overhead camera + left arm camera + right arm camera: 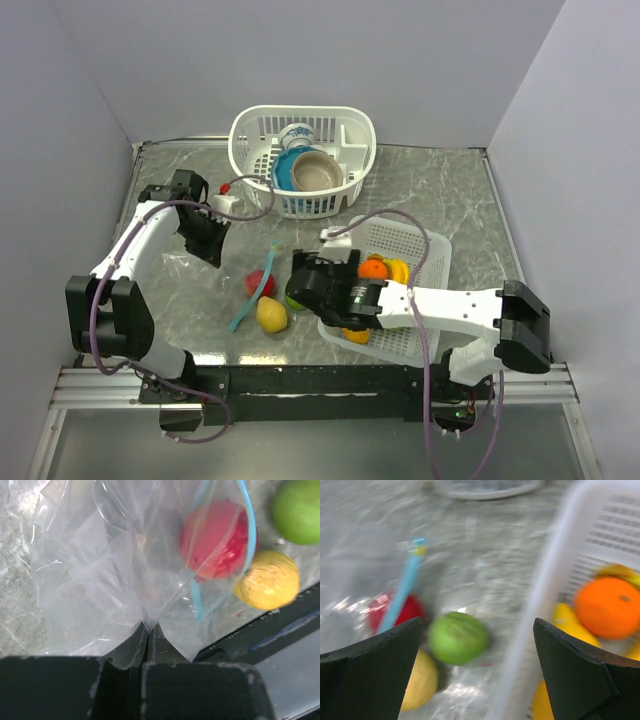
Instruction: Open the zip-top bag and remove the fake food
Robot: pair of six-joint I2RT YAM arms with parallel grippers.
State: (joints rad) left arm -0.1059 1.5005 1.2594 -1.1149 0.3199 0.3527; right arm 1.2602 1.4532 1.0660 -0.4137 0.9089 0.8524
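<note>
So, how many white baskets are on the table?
2. The far basket, at the back edge, holds a bowl. The near basket, at the front right, holds an orange. No third seems hidden.

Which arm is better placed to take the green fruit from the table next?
Right. The right gripper, open, hangs over the green fruit; the left gripper is shut on the zip-top bag.

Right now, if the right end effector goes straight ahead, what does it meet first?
Probably the green fruit, just left of centre between the jaws of the open right end effector. The white basket rim runs close on its right; blur leaves depth unclear.
</note>
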